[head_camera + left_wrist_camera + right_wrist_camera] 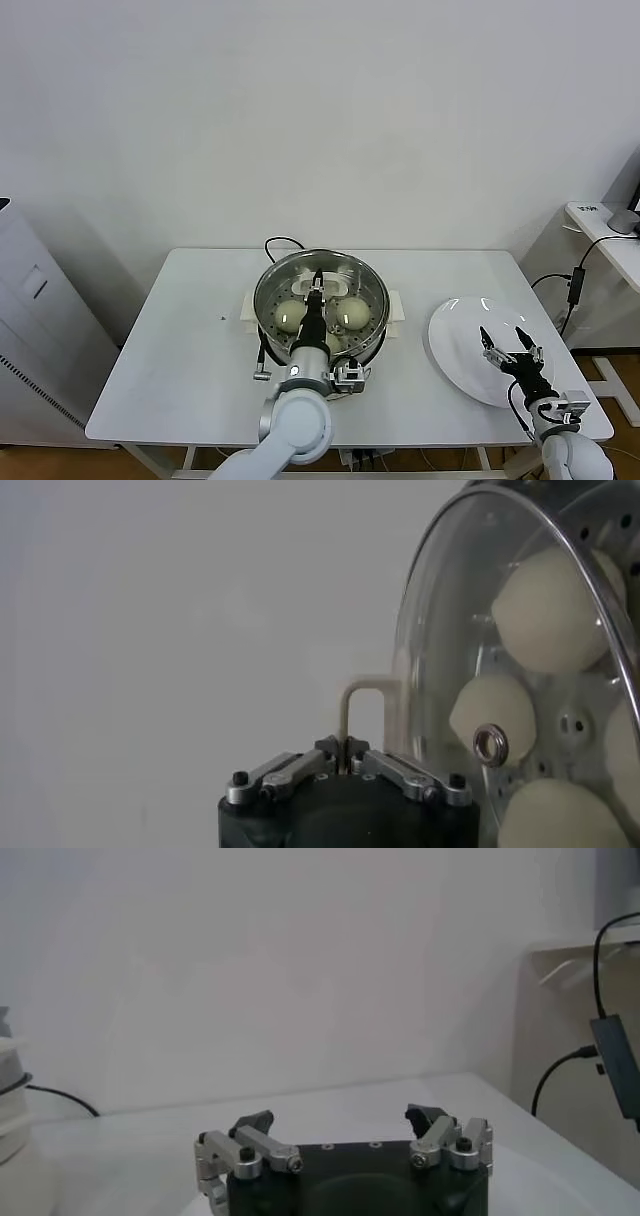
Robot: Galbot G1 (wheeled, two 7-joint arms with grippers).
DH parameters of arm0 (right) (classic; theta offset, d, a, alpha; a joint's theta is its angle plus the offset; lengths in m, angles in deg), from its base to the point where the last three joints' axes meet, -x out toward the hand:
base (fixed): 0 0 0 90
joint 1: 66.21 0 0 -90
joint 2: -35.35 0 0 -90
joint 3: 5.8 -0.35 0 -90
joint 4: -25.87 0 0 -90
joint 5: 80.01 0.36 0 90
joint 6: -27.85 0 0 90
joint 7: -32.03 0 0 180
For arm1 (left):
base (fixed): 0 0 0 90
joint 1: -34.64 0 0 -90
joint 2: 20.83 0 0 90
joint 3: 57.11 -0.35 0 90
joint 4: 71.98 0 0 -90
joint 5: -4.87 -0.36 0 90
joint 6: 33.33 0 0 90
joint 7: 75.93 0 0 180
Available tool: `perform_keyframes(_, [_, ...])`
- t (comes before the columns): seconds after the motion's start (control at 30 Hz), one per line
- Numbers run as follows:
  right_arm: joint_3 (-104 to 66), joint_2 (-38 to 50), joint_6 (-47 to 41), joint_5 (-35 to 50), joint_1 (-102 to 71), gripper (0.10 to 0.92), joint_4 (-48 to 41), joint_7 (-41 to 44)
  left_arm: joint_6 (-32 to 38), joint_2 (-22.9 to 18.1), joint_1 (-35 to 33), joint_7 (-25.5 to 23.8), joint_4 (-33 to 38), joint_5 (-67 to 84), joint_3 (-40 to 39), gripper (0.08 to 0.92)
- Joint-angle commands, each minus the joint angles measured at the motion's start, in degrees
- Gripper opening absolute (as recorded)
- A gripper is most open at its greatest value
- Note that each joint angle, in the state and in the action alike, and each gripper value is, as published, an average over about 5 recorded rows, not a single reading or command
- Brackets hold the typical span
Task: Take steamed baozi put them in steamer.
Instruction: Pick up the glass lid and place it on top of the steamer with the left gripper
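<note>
The steamer (258, 305) stands mid-table on its white base. Through the round glass lid (345, 268) over it I see three pale baozi (290, 316); a fourth may be hidden. My left gripper (318, 286) reaches over the pot and is shut on the lid's pale handle (362, 692). In the left wrist view my left gripper (345, 746) pinches that handle, with the lid (450, 620) and baozi (545, 605) behind it. I cannot tell whether the lid rests on the rim. My right gripper (510, 345) hovers open and empty over the white plate (458, 330); the right wrist view shows my right gripper (345, 1120) spread wide.
A black cord (275, 243) runs from behind the steamer. The plate lies at the table's right, near the front edge. A white cabinet (30, 330) stands left of the table and a desk with cables (578, 285) to the right.
</note>
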Motion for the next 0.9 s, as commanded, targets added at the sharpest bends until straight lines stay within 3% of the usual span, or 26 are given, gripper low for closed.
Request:
perform_keyframes(0.03, [-0.2,0.0,0.1,0.0,0.0,0.823,-0.5,0.2,-2.8,-2.0,-0.2,0.2,-1.2,-0.7,-0.1,0.104])
perform_keyframes(0.7, [-1.0,-0.3,0.8,-0.5,-0.3,0.823,-1.2,0.9,-2.8,-3.5,-1.0,2.2,-2.8,0.8,0.8,0.107])
perform_keyframes(0.9, [-1.2,-0.4,0.9,-0.5,-0.5,0.823,-1.2,0.9,-2.8,-3.0,-1.7,2.9,-2.3,0.9,0.9,0.230])
